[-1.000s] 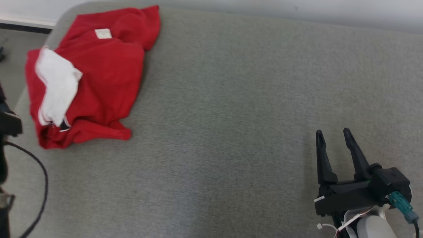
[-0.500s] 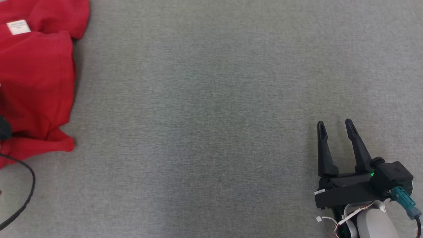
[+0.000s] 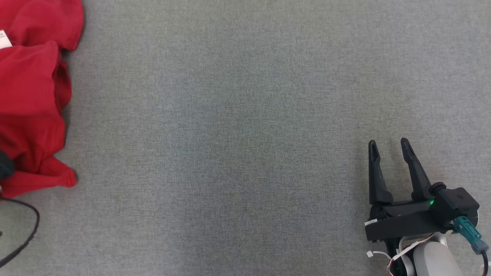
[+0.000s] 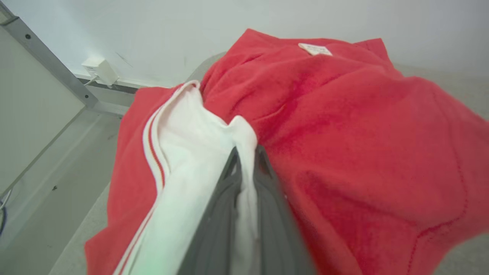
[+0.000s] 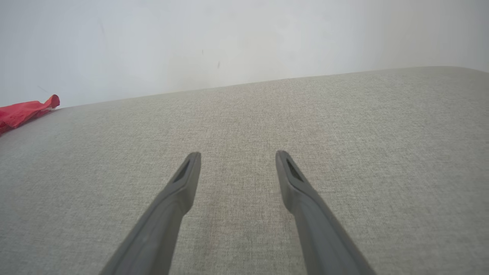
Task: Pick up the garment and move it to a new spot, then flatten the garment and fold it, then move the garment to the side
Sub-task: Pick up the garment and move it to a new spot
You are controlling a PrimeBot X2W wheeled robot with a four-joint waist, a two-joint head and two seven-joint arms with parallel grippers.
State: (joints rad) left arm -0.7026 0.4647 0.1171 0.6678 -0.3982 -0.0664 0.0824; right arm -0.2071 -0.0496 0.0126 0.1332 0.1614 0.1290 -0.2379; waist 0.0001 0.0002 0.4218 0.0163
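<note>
My left gripper [image 4: 246,152] pinches a soft white fold of the crumpled red fleece garment [image 4: 344,133] near the grey woven tabletop's [image 3: 245,134] left edge. My right gripper [image 3: 389,145] lies spread wide. My head camera has since shifted, cropping the garment.

Bare grey fabric surface [image 3: 245,134] right of heaped red garment [image 3: 30,96].

The garment [image 4: 344,133] was bright red. One part of it was white, with thin red stripes along its edge. Its label [image 4: 315,49] was white. The bench [image 3: 245,134] was plain grey. The right gripper [image 3: 388,142] was black, with a tiny green light [image 3: 431,202] and a blue-green plug [image 3: 468,230]. The wall [image 5: 244,38] was white.
</note>
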